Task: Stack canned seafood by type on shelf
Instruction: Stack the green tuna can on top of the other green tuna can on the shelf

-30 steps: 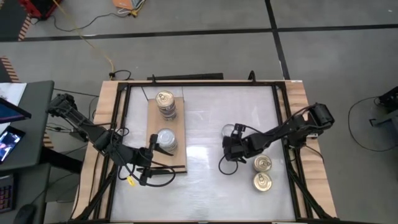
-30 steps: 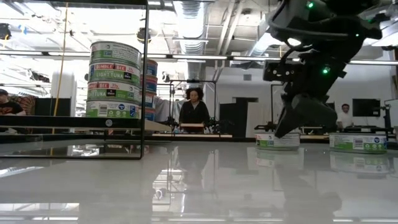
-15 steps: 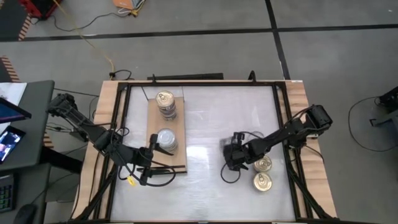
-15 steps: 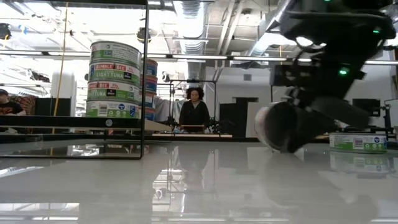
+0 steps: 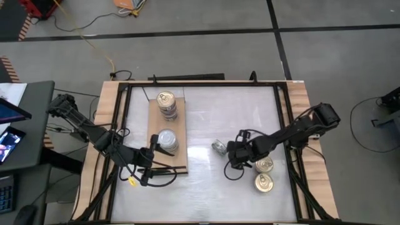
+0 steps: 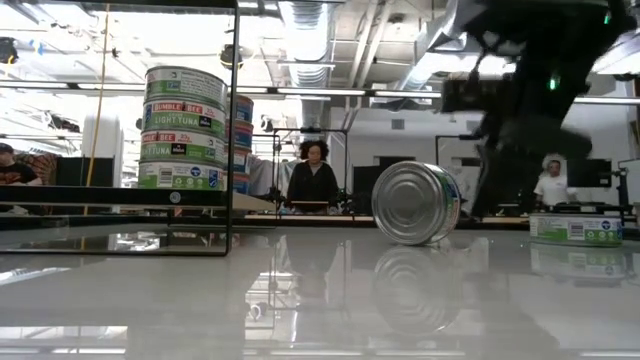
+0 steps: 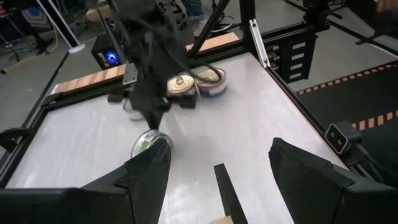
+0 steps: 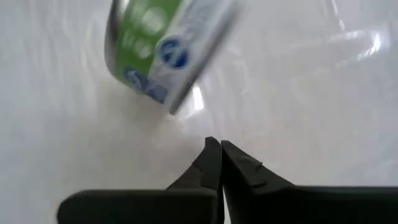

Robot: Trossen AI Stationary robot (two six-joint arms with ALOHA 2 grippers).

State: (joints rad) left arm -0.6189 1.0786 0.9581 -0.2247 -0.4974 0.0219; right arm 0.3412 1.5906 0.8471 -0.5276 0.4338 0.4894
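On the shelf at the table's left stand two stacks of tins, a gold-topped one farther back and a silver-topped one nearer. A loose silver tin with a green label stands on its edge on the white tabletop, mid-table. My right gripper is shut just to its right, tilted down, apart from it. My left gripper hovers open beside the silver-topped stack, nothing between its fingers.
Two gold-topped tins lie flat on the table right of my right gripper. Black frame rails and wooden side rails border the tabletop. People stand in the room beyond the far edge.
The loose tin lay flat by my right gripper. It has tipped up onto its edge and moved toward the table's left, and now stands free of the fingers. My right gripper has risen a little and turned.
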